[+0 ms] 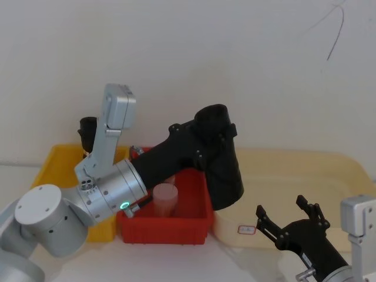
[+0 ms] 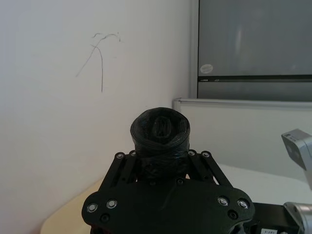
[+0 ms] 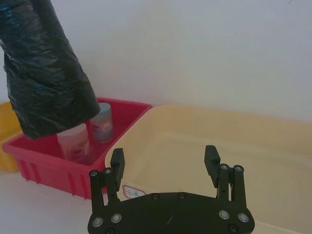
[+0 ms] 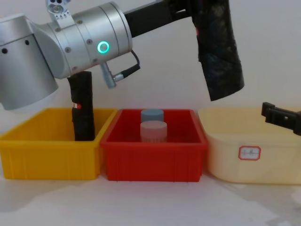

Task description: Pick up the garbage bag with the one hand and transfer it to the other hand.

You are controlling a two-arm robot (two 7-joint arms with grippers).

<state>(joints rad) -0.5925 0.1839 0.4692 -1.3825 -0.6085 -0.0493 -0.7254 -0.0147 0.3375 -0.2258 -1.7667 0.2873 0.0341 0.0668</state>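
Chest view: we record the garbage bag (image 4: 220,56) held aloft, clamped in the left gripper (image 2: 161,161); right gripper (image 3: 164,156) spread wide, empty, near the cream tray (image 4: 225,162).

Your widest opening is over the cream tray (image 4: 225,146) at the tabletop's right side. The air between its rim and the lower end of the garbage bag (image 4: 218,52) is free. The right gripper (image 3: 164,156), fingers spread, sits by the tray's near edge. The bag hangs tilted from the left gripper (image 1: 216,132), above where the red bin (image 4: 153,157) meets the tray. The left arm's silver body (image 4: 70,42) bars the way over the yellow bin (image 4: 47,160) (a second roll (image 4: 82,110) stands upright inside). A pink-lidded jar (image 4: 153,132) and a blue-lidded jar (image 4: 152,115) block the red bin's middle.
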